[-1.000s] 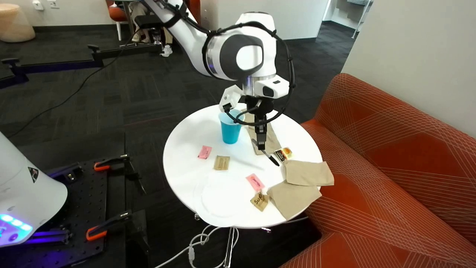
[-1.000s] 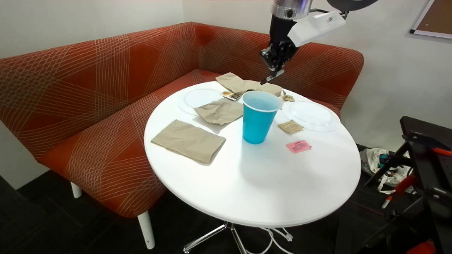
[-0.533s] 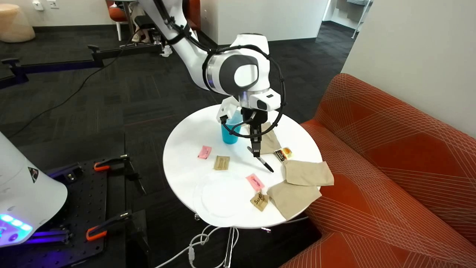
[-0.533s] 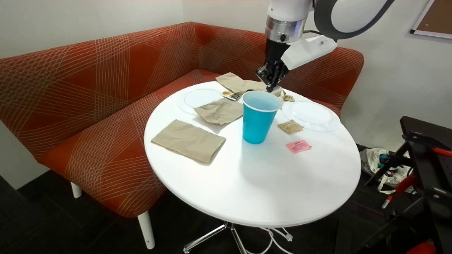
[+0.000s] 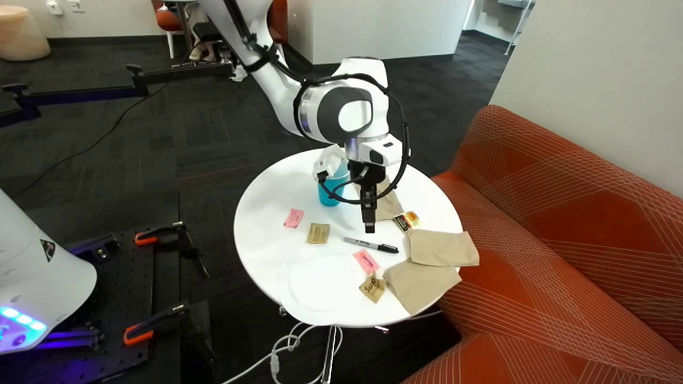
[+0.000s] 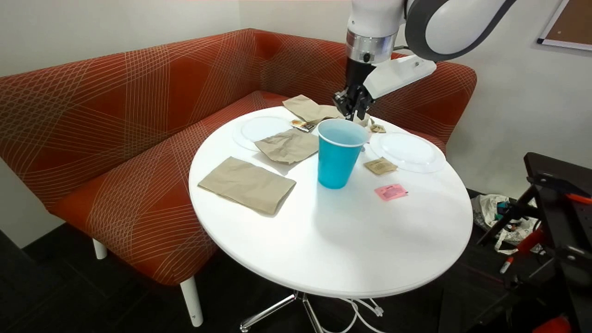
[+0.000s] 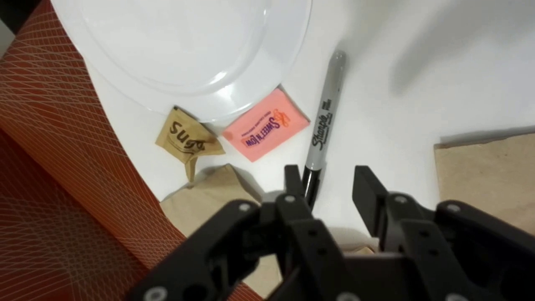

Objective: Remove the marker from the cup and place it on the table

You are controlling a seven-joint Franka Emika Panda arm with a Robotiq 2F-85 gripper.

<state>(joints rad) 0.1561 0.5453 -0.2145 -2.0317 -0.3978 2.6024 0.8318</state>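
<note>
– While the arm [image 5: 347, 114] leans over the round table [image 5: 267, 213], where's the marker [image 5: 371, 245] in an exterior view?

– Lying flat on the white top: grey barrel, black cap, cap end toward the brown napkins [image 5: 443, 248].

– And the gripper [image 5: 369, 229]?

– Pointing down, tips apart from the marker, white tabletop showing between in frame. The fingers [image 5: 369, 216] line up edge-on as one dark column, so can't tell their gap from this angle.

– Got it. How's the cup [image 6: 340, 159] in an exterior view?

– Turquoise, upright on the table. The gripper hangs behind it, tips down at the rim line in frame. Finger state: can't tell there. Marker: can't make it out.

– What's near the cup?

– A pink packet [image 6: 391, 192] and tan packet [image 6: 380, 166] on one side, crumpled napkin [image 6: 289, 147] and folded napkin [image 6: 247, 185] on the other.

– Wrist view?

– Clear read: fingers spread, white tabletop visible between the tips. Marker lies on the table ahead of them, Sharpie print legible, cap end partly covered by one finger in frame.

– Anything beside it?

– Sweet'N Low packet [image 7: 266, 125] just beside the barrel, sugar packet [image 7: 188, 140] past that, clear plate [image 7: 179, 46] above both in frame. Patterned red sofa [image 7: 62, 175] shows past the table edge.
</note>
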